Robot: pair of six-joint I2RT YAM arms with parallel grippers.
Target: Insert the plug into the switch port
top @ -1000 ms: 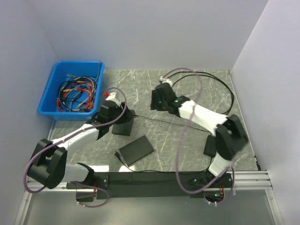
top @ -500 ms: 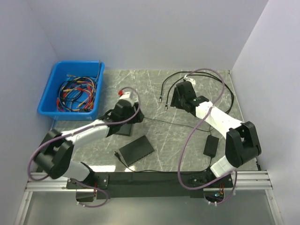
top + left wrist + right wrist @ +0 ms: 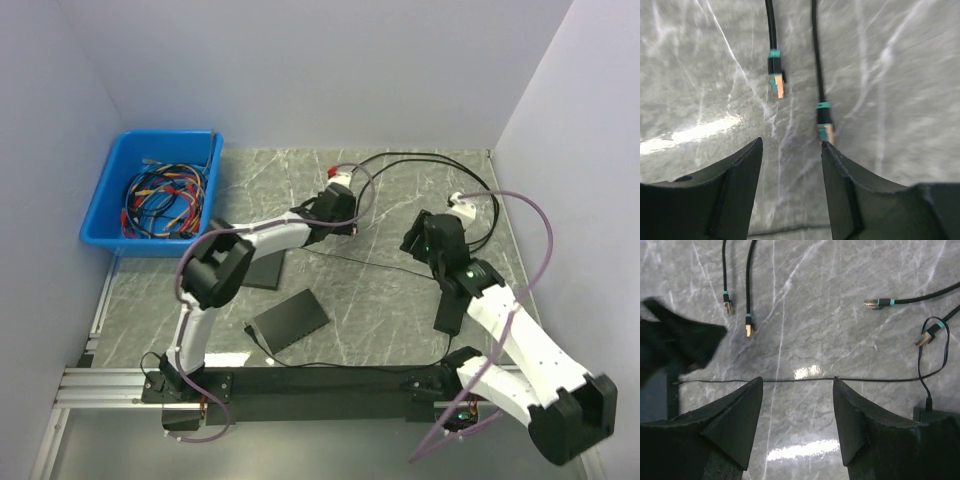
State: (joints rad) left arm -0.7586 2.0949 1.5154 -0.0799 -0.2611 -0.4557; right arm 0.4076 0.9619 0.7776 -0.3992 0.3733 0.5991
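Note:
Two black cables end in gold plugs with teal collars on the marble table. In the left wrist view one plug [image 3: 776,86] lies ahead and the other plug [image 3: 823,131] lies just off my right fingertip [image 3: 830,155]. My left gripper [image 3: 791,150] is open and empty; from above it [image 3: 346,221] hovers at those cable ends. My right gripper [image 3: 797,382] is open and empty above a thin black wire [image 3: 800,379]; from above it [image 3: 418,238] sits right of centre. The black switch [image 3: 264,270] lies left of centre, partly behind my left arm.
A flat black box [image 3: 290,320] lies near the front. A power adapter [image 3: 449,312] sits at the right, its thin wire running to the switch. Two more plugs [image 3: 871,303] [image 3: 923,339] lie at the right. A blue bin [image 3: 150,190] of cables stands far left.
My left gripper has swung right from the switch to the cable ends at the middle. My right gripper has drawn back from there toward the right and nearer the front.

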